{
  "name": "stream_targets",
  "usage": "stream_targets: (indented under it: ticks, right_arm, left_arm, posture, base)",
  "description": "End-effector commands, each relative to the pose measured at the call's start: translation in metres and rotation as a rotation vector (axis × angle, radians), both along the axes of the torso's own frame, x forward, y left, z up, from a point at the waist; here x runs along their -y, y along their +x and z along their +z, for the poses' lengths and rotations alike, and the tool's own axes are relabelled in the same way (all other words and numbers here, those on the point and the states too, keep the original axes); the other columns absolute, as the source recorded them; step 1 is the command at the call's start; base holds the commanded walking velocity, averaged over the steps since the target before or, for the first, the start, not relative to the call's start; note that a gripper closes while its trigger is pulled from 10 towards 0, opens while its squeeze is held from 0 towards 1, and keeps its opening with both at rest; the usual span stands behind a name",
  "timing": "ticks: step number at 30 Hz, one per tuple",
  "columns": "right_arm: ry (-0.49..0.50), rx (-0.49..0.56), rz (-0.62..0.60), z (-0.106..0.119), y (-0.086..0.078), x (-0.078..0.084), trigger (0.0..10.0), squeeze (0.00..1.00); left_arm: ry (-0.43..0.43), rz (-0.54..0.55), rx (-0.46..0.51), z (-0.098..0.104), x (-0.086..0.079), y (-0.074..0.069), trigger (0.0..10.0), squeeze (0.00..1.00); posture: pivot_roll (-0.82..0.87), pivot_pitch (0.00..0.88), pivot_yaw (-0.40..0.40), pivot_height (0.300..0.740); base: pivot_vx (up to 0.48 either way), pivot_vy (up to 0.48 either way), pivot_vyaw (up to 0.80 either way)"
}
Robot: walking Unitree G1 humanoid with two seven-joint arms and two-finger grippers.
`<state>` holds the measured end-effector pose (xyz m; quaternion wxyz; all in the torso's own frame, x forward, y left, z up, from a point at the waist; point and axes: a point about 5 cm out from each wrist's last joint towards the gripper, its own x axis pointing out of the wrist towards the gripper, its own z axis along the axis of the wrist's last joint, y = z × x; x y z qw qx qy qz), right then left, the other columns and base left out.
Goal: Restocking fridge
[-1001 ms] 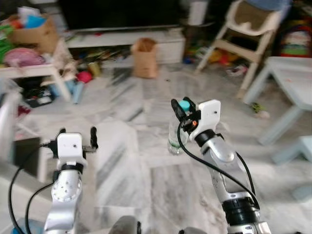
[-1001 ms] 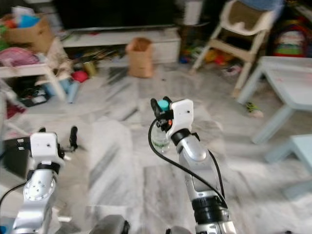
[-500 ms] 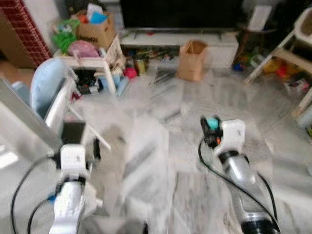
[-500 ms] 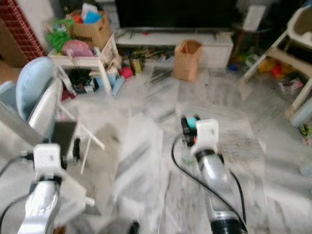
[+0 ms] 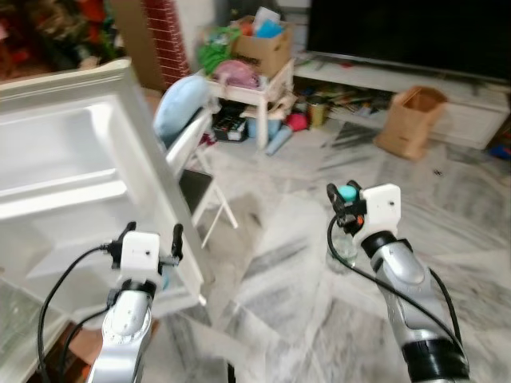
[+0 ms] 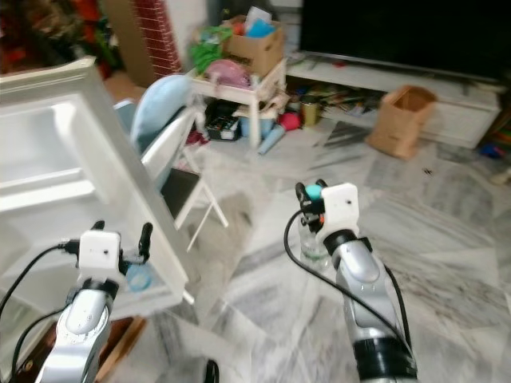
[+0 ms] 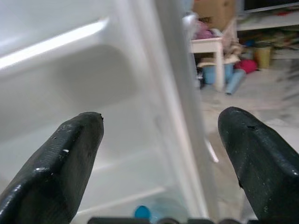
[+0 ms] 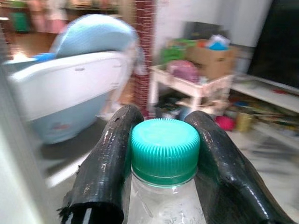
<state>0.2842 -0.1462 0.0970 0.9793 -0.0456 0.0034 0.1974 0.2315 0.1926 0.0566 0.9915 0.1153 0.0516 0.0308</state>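
A clear plastic bottle [image 5: 342,246] with a teal cap [image 8: 163,148] hangs upright in front of me over the marble floor. My right gripper [image 5: 346,197] is shut on the bottle's neck, one black finger [image 8: 110,163] on each side of the cap. The open white fridge door [image 5: 72,159] stands at the left, its moulded shelves [image 7: 70,93] facing me. My left gripper [image 5: 153,231] is open and holds nothing, right at the door's outer edge. A blue-capped bottle [image 7: 154,211] sits low in the door shelf.
A folding chair with a pale blue cushion [image 5: 188,108] stands just behind the fridge door. Further back are a cluttered white low table [image 5: 255,84], a brown paper bag [image 5: 409,120] and a TV stand [image 5: 383,76]. Open floor lies between my arms.
The head camera has swung left, bringing the fridge door and chair into view. My right gripper still holds the bottle the same way.
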Motion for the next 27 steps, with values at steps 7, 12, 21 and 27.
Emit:
stream_targets:
  ticks: [7, 12, 21, 27]
  right_arm:
    - [0.018, 0.075, -0.153, 0.012, 0.005, 0.011, 10.0, 0.00]
    - [0.070, 0.065, -0.281, 0.008, 0.006, 0.015, 10.0, 0.00]
    - [0.050, 0.086, -0.184, 0.007, 0.005, -0.006, 10.0, 0.00]
    - [0.042, 0.093, -0.193, 0.012, 0.013, 0.003, 10.0, 0.00]
  left_arm:
    - [-0.023, 0.041, 0.055, 0.011, -0.005, 0.002, 10.0, 0.00]
    - [-0.025, 0.048, 0.062, 0.015, -0.005, 0.005, 10.0, 0.00]
    - [-0.009, 0.007, 0.070, 0.017, 0.005, 0.020, 10.0, 0.00]
    - [-0.006, 0.052, 0.090, 0.024, -0.005, 0.025, 10.0, 0.00]
  posture:
    - [0.11, 0.000, 0.036, 0.740]
    - [0.10, 0.000, 0.047, 0.740]
    - [0.09, 0.000, 0.060, 0.740]
    - [0.09, 0.005, 0.053, 0.740]
  base:
    - [0.000, 0.000, 0.00]
    - [0.000, 0.000, 0.00]
    - [0.000, 0.000, 0.00]
    - [-0.272, 0.000, 0.00]
